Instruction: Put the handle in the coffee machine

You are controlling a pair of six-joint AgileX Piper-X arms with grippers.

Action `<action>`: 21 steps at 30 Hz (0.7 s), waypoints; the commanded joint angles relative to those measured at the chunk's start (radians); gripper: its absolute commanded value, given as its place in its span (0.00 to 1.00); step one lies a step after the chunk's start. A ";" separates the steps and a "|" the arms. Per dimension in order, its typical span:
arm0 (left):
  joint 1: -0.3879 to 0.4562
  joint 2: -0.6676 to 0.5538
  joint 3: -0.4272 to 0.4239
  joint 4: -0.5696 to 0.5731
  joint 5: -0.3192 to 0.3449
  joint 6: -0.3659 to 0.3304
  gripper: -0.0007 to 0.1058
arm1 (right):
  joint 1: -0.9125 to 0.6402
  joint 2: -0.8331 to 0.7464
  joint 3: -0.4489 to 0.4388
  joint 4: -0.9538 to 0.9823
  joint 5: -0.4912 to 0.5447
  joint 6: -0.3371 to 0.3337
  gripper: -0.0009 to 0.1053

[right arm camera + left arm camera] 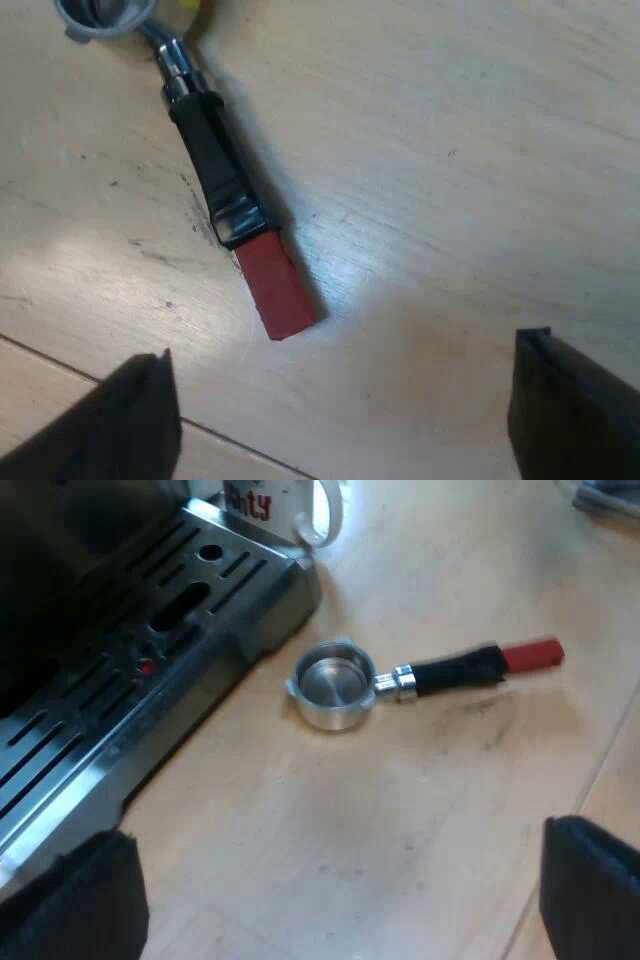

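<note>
The metal holder (400, 680) lies loose on the counter (400, 810), ahead of the left gripper (340, 880), whose fingers stand wide apart. Its red end (280, 290) lies just ahead of the right gripper (345, 395), likewise spread. Near the holder's basket is the espresso machine (120, 680), with a mug (290, 505) at its corner.

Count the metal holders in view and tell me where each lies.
1: the holder lies loose on the wooden table beside the espresso machine; others may be hidden.
</note>
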 commanded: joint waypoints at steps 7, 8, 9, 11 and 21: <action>-0.147 0.102 -0.007 -0.002 0.005 0.033 0.77 | 0.120 0.145 -0.010 -0.015 0.019 -0.015 0.00; -0.149 0.105 -0.007 -0.002 0.005 0.033 0.77 | 0.124 0.156 -0.010 -0.020 0.021 -0.015 0.01; -0.157 0.115 -0.007 -0.002 0.005 0.035 0.77 | 0.136 0.177 -0.010 -0.035 0.026 -0.009 0.01; -0.194 0.169 -0.007 -0.004 0.005 0.047 0.77 | 0.153 0.210 -0.010 -0.055 0.053 0.011 0.01; -0.273 0.303 0.012 -0.181 -0.055 0.056 0.77 | 0.162 0.322 0.070 -0.137 0.065 0.016 0.01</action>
